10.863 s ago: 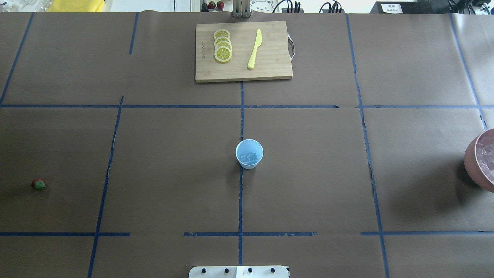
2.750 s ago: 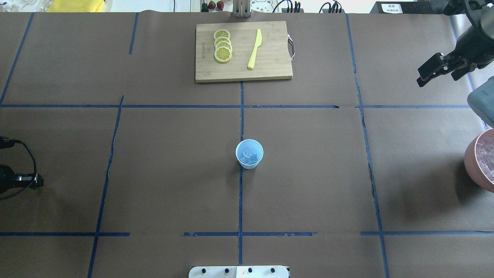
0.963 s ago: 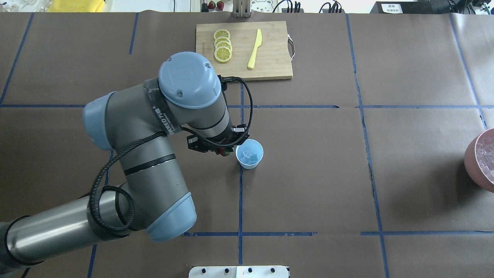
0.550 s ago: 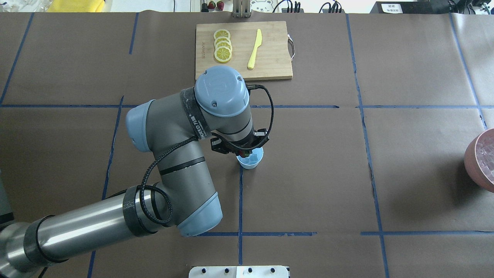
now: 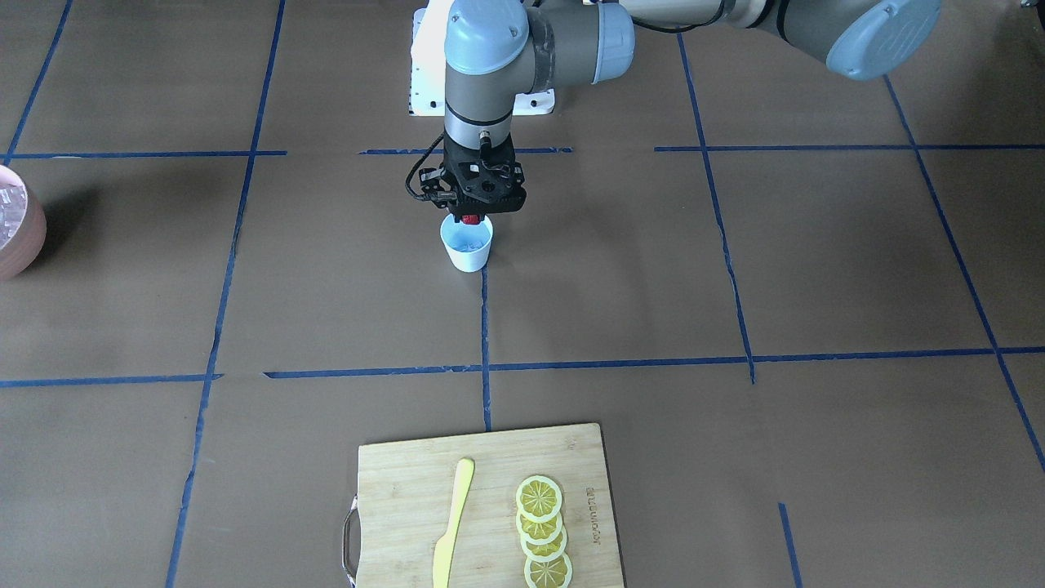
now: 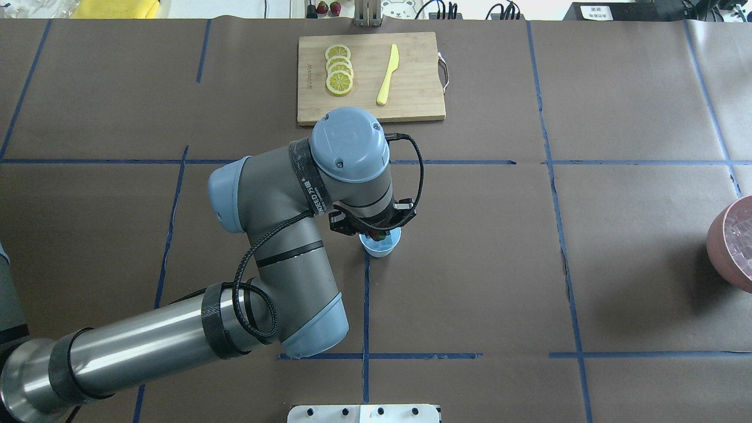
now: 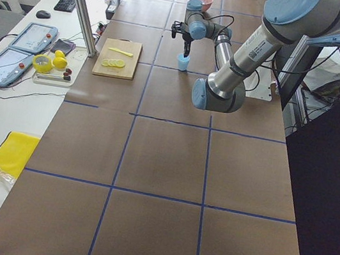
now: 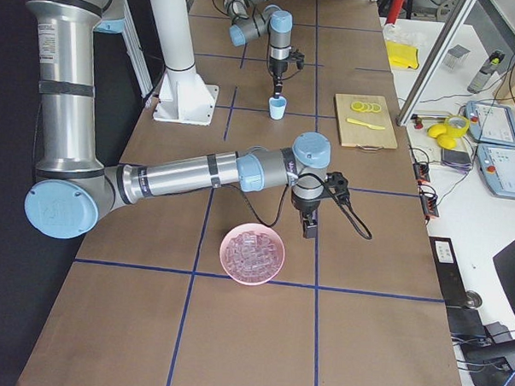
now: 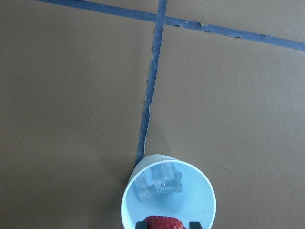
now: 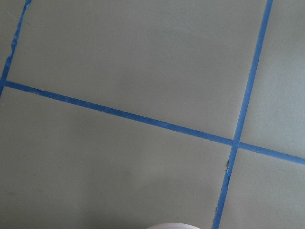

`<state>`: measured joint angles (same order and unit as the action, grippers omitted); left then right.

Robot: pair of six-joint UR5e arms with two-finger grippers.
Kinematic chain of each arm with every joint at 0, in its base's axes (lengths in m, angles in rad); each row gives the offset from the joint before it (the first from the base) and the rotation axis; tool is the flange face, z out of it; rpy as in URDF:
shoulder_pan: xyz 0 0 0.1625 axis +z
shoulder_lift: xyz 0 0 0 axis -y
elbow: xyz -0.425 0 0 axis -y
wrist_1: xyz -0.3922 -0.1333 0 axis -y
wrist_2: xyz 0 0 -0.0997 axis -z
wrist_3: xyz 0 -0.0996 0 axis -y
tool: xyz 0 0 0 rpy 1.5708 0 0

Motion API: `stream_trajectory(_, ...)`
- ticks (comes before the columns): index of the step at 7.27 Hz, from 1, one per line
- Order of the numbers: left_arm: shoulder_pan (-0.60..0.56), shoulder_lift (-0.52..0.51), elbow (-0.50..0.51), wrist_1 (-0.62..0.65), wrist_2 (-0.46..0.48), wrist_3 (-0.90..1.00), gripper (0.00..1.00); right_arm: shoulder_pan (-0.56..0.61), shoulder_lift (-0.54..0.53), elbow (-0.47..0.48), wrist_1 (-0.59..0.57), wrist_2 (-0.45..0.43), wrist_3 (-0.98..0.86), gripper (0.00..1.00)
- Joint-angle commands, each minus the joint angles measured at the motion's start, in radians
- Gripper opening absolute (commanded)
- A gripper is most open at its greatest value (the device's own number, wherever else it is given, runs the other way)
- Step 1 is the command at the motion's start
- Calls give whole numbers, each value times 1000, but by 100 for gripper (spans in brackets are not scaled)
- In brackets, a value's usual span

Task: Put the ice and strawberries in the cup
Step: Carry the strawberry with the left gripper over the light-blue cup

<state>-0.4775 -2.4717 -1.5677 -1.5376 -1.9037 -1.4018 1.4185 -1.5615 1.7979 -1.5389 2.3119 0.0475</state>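
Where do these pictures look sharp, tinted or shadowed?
Left wrist view: sharp, evenly lit; the clear ice cubes in the pale-blue tapered cup read crisply, but the small red strawberry in the left tool is cropped at the bottom edge. Right wrist view: greenish cast on the brown paper table cover. Front-facing view: soft shadow beside the pink round bowl.

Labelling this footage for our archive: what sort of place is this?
Most likely a robotics lab bench: a brown paper-covered table gridded with blue tape, two grey-and-blue robot arms, and tablet-like control pendants on the white side desk.
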Motion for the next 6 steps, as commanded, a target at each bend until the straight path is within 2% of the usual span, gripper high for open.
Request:
stream_trajectory(1,0,4,6,-42,0,0,100,0,0,0,0,1,0,100)
stream_trajectory(4,-7,7,-1,-26,3,16,100,16,-3,-14,0,3,-2,100)
stream_trajectory(6,-85,11,-24,119,-4,174,100,55,-3,-81,32,41,-33,100)
